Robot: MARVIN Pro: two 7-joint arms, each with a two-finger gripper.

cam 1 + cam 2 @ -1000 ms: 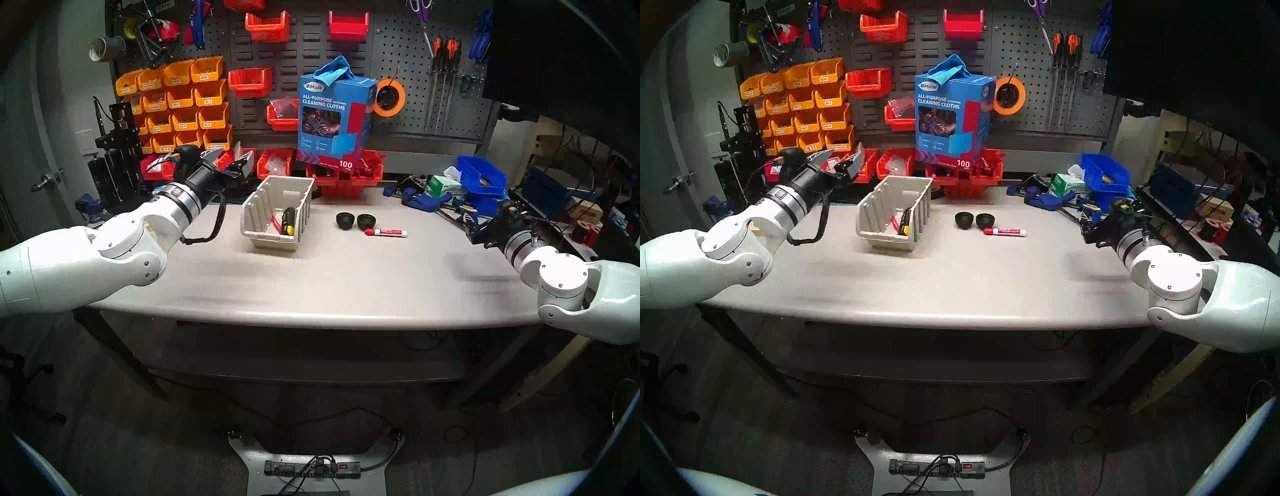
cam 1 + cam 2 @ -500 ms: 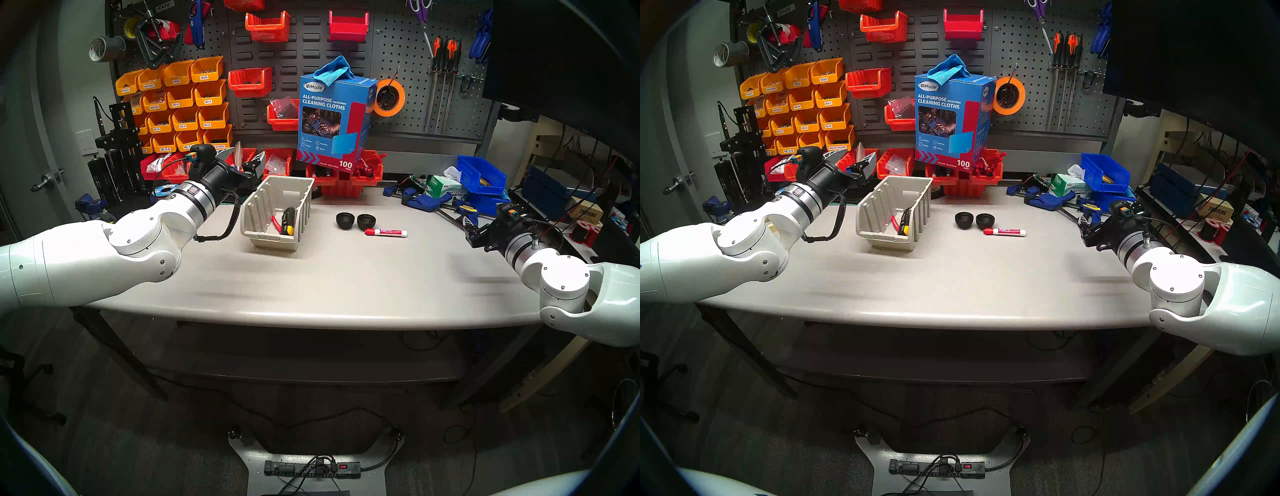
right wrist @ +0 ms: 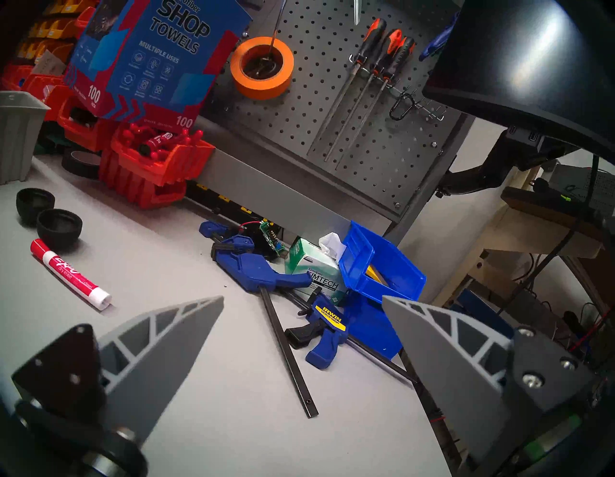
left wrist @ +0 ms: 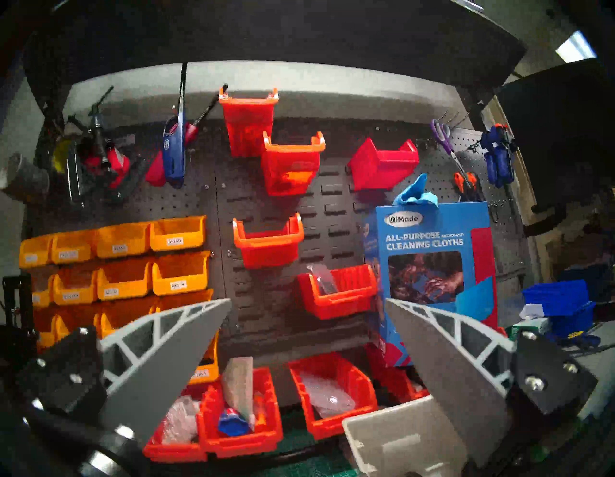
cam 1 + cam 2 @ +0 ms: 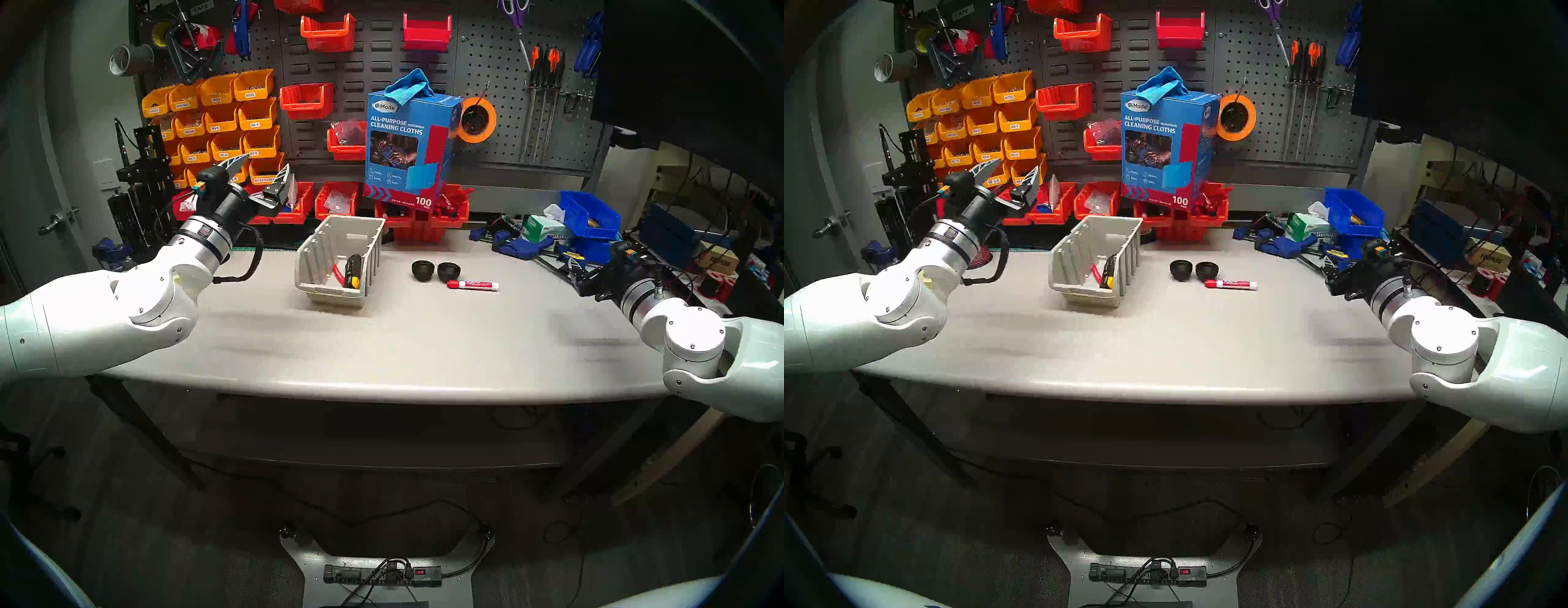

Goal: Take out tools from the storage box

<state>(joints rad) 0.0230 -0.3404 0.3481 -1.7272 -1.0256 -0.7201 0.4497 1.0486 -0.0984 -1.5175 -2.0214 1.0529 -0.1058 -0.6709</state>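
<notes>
The beige storage box stands left of the table's middle. In it lie a long black tool with yellow marks and a slim red-handled tool. Right of the box, on the table, sit two black round cups and a red-capped Expo marker. My left gripper hangs open and empty, up and left of the box, pointing at the wall bins. My right gripper is open and empty at the table's right edge, well right of the marker.
A blue cleaning-cloths carton rests on red bins behind the box. Blue bar clamps, a Kimtech tissue box and blue bins crowd the back right. Orange bins and screwdrivers hang on the pegboard.
My left gripper first edged toward the box, then rose and swung back left, tilting up toward the wall. My right arm stayed almost still. The tools have not moved.
</notes>
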